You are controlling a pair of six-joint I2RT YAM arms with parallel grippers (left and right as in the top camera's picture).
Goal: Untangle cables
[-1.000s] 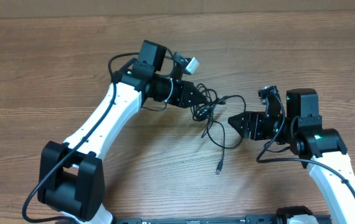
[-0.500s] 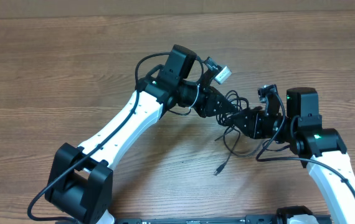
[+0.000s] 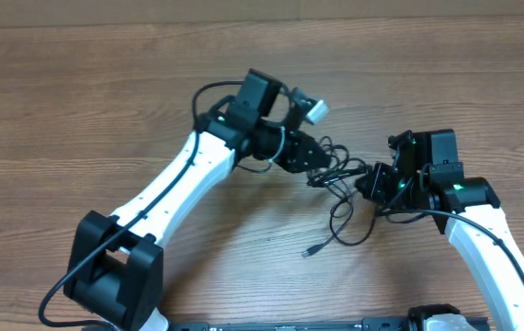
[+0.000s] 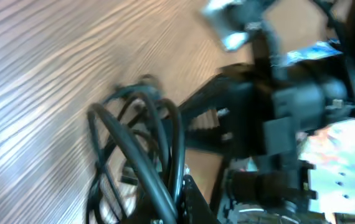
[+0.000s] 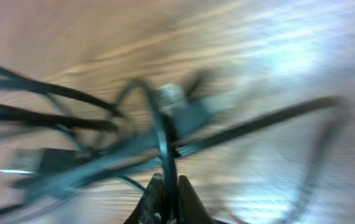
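Presently at the pull-apart step, judged from both ends of the knot being held and no strand freed yet.

- Far left: bare tabletop (image 3: pixel 78 110), wood grain, room for spreading.
- Over the left wrist: thick black arm lead (image 3: pixel 209 92), not task material; to be kept out of the tangle.
- Left gripper (image 3: pixel 315 167): closed on strands at the left edge of the cables (image 3: pixel 338 175), with fingers largely buried under raised loops in the left wrist view (image 4: pixel 141 140).
- Centre: thin black cords bunched tight between the two grippers, well above the tabletop.
- Below the bunch: slack loop (image 3: pixel 347 225) trailing to a loose plug end (image 3: pixel 310 249), hanging above the wood.
- Right gripper (image 3: pixel 363 179): shut, pinching one strand between its tips in the blurred right wrist view (image 5: pixel 165 190).

Next move, as a judgement: draw the two apart slowly, sideways, watching for a tightening knot. Possible snag: the trailing loop dragging the plug back into the bunch.
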